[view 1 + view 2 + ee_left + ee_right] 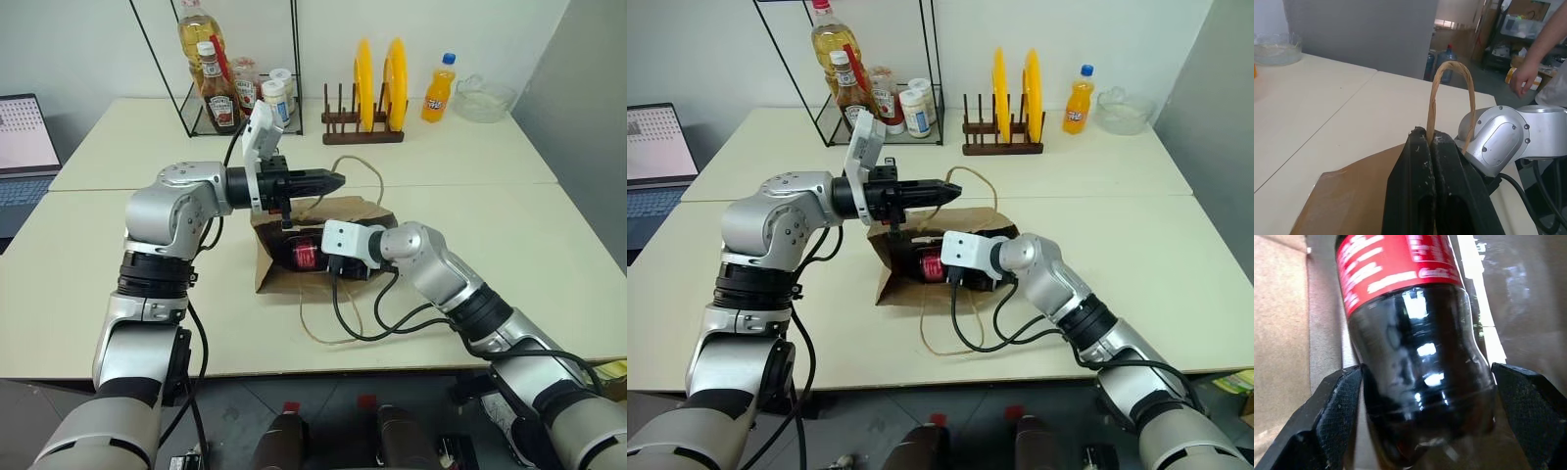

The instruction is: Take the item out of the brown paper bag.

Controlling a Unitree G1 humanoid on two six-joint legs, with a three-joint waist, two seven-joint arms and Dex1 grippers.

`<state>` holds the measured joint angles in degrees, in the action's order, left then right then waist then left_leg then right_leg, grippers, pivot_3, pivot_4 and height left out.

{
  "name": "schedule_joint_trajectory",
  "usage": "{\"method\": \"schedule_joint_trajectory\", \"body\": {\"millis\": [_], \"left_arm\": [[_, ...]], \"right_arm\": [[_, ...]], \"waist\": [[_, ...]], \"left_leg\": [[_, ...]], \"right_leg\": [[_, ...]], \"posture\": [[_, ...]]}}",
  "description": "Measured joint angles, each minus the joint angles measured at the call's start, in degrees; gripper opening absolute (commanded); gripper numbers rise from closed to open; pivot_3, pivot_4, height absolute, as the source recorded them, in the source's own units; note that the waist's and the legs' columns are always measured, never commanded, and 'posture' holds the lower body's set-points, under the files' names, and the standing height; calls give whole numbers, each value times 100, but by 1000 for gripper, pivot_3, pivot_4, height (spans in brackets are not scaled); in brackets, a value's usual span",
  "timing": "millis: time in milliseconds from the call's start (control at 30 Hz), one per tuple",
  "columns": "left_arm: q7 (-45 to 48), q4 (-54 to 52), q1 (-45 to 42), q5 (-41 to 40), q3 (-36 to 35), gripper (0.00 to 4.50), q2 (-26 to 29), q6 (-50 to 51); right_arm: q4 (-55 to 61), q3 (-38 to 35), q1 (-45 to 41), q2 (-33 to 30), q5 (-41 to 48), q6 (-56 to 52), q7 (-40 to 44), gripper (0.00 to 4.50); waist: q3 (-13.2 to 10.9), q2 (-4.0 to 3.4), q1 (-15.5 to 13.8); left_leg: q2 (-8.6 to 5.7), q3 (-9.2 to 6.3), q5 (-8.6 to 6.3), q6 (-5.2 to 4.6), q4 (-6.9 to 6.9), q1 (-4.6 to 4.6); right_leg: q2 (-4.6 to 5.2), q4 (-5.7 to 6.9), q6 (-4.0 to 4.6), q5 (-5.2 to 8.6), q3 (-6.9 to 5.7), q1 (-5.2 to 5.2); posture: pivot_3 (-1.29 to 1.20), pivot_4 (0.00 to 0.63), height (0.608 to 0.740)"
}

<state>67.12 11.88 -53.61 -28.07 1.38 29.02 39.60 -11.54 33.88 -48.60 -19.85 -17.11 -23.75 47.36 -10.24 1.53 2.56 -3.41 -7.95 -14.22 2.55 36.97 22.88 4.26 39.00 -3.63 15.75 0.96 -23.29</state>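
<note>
The brown paper bag (275,275) stands creased on the table with its mouth open upward. My left gripper (337,180) is shut on one of its tan loop handles (1452,88) and holds it up above the bag. The item, a cola bottle (1415,357) with dark liquid and a red label, lies inside the bag's mouth (306,257). My right gripper (1426,371) reaches into that mouth, open, with one black finger (1334,416) on each side of the bottle's base. The bag's other handle (315,328) trails on the table.
At the table's back stand a wire rack of sauce bottles (221,83), a wooden rack with yellow plates (378,90), an orange soda bottle (439,90) and a glass bowl (484,98). A laptop (24,147) is at far left. A person's hand (1522,79) shows beyond the table.
</note>
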Motion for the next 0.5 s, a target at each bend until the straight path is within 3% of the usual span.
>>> {"method": "schedule_joint_trajectory", "body": {"millis": [100, 367, 500], "left_arm": [[-4, 2, 0, 1, 51, 0, -3, -3], [-26, 2, 0, 3, 52, 0, -8, -11], [-138, 50, -1, 54, 55, 0, -18, -104]], "right_arm": [[-44, 1, 2, 1, -18, 76, 20, 3277], [68, -76, 72, -58, -3, 89, 55, 3272], [741, -407, 378, -309, 219, -163, 253, 3272]], "waist": [[0, 0, -2], [0, 0, -22], [-1, -1, -39]], "left_leg": [[0, 0, 0, 0, 0, 0], [1, 0, 0, 0, 1, 1], [1, -1, 0, 0, 1, 7]], "right_leg": [[0, 0, 0, 0, 0, 1], [2, 0, 0, 0, -1, 1], [4, -2, 0, 0, 1, -4]], "posture": [[0, 150, 740], [0, 150, 740], [0, 150, 740]]}}
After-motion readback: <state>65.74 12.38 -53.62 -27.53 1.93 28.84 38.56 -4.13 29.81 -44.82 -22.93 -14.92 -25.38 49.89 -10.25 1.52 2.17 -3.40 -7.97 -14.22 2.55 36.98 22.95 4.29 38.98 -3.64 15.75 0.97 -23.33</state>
